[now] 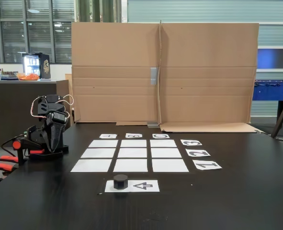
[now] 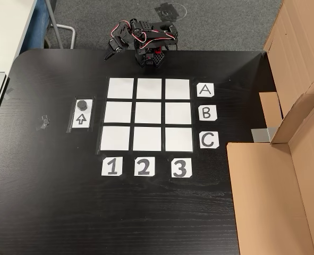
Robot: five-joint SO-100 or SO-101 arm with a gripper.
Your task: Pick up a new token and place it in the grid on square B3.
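token (image 1: 120, 181) sits at one end of the arrow-printed sheet (image 1: 143, 186), just outside the grid (image 2: 149, 115) on the column-1 side, and nothing is touching it. my arm (image 2: 146, 45) is folded up at the table (image 2: 50, 202) edge by row a, well apart from the puck, and the jaws are closed; the gripper (image 2: 110, 53) is a small dark tangle of servos and wires in both fixed views. no square holds anything yet, so i judge the whole job is still ahead. square b3 (image 2: 178, 113) is the middle-row square next to the "b" label (image 2: 207, 112) and above the "3" label (image 2: 181, 168) in the top-down fixed view. my main worry is misreading the layout: in the low fixed view the labels read reversed and the number cards run away from the camera, so i could easily drop the puck on c3, a3 or b1 instead. second worry is the grasp itself: the puck is squat and faceted, so jaws closing off-centre or too high could squirt it sideways off the sheet, and black on a black table would be hard for me to find again. third, the carry crosses the whole grid, and a low pass might scuff the paper squares out of line. the cardboard wall (image 1: 165, 72) stands beyond column 3, so overreaching there could clip it.
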